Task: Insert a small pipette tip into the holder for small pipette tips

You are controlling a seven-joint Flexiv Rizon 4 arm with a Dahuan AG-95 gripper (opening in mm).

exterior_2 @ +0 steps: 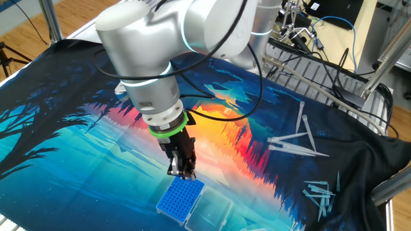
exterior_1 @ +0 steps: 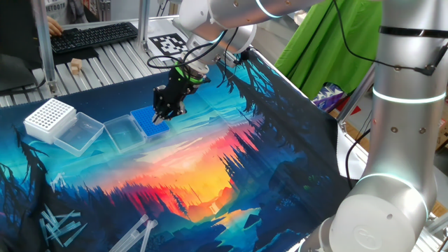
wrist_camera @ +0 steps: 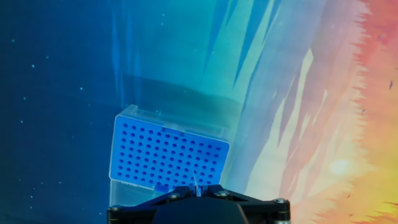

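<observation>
Small pipette tip (wrist_camera: 195, 182), thin translucent sliver, clenched in black pincer (wrist_camera: 196, 194); bright blue rectangular holder (wrist_camera: 166, 157), fine hole grid, just below

Your way down to the blue rack (wrist_camera: 166, 157) is open; its clear lid (exterior_1: 120, 131) flanks one side.

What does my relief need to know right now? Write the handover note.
Gripper: shut on the small tip, poised just above the blue rack.
Blue rack: on the mat with its clear lid open beside it; white rack further along.
Spare long tips: loose on the mat, off to the side.
Done: tip picked up and carried over the rack.
Left: line up with a hole, lower, release, withdraw.
</observation>
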